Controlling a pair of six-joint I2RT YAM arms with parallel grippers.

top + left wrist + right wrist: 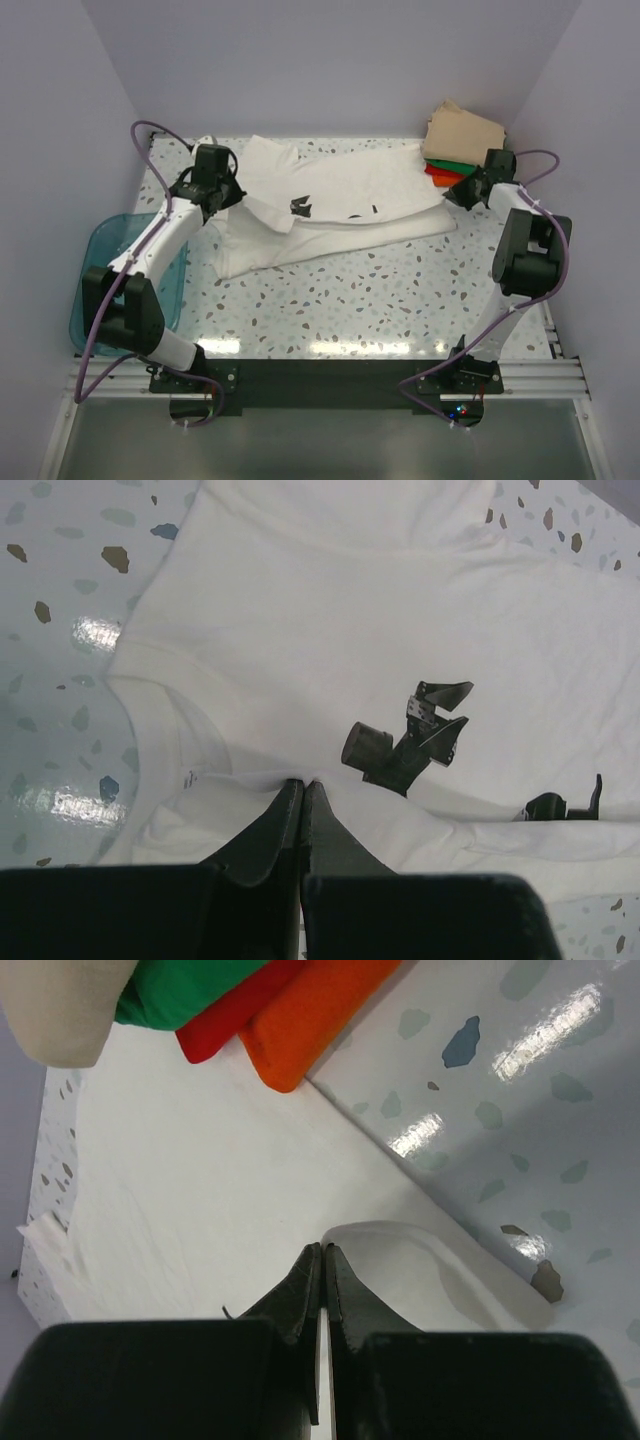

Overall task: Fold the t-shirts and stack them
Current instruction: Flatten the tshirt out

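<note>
Overhead, white t-shirt (340,200): spread and partly folded across the far half of the table (380,290), more crumpled at its left end.
Overhead, left gripper (233,204): raised at the left end of the white t-shirt.
Overhead, right gripper (452,194): low on the right end of the white t-shirt.
Overhead, folded pile: tan t-shirt (462,135) on top, green t-shirt (447,165) and orange-red t-shirt (437,177) under it, just behind the right end of the white t-shirt.
Overhead, teal bin (115,265): well to the left of the white t-shirt, against the left wall.
Left wrist, left gripper: fingers pressed together, pinching a small ridge of the white t-shirt, just left of its black print (408,742).
Right wrist, right gripper: fingers pressed together, clamped on the edge of the white t-shirt; the cloth curls up just beside the tips.
Right wrist, folded pile: its edges touch the far border of the white t-shirt.
</note>
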